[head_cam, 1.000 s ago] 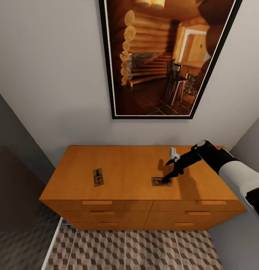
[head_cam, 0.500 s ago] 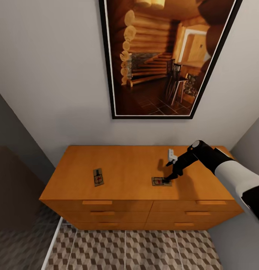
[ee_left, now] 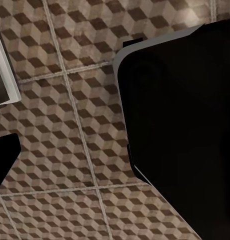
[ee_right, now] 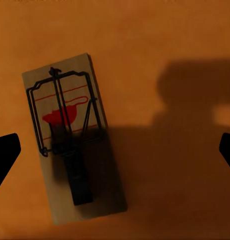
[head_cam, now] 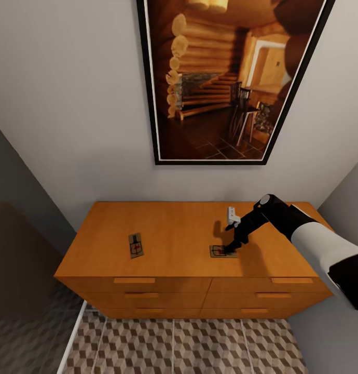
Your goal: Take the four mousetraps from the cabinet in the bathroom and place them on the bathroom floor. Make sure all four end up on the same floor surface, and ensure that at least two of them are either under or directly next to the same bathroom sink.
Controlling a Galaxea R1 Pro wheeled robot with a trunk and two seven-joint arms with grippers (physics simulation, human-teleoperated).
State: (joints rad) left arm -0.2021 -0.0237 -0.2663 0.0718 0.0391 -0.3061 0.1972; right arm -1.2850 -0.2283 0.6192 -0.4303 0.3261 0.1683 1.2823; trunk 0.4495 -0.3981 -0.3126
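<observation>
Two mousetraps lie on top of the orange-brown cabinet point(head_cam: 184, 228). One mousetrap point(head_cam: 220, 251) point(ee_right: 70, 135) lies right of centre, a flat wooden board with a dark wire bar and a red spot. My right gripper point(head_cam: 230, 250) point(ee_right: 115, 152) hangs open just above it, pointing down, its fingertips point(ee_right: 5, 155) spread wide on either side of the board and not touching it. The other mousetrap point(head_cam: 136, 245) lies left of centre. My left gripper point(ee_left: 115, 160) points down at the cube-patterned floor point(ee_left: 70, 100), and one dark fingertip point(ee_left: 4, 161) shows at the picture's edge.
A large framed picture point(head_cam: 225, 78) hangs on the wall behind the cabinet. Drawer fronts with bar handles point(head_cam: 134, 280) face me. Patterned floor tiles point(head_cam: 189, 343) lie in front, with a dark floor area point(head_cam: 23, 332) at the left. A black part of the robot's body point(ee_left: 180, 125) shows above the floor.
My right forearm and wrist have swung a little to the left, while the gripper tip has stayed over the right-hand mousetrap. Both mousetraps lie where they were.
</observation>
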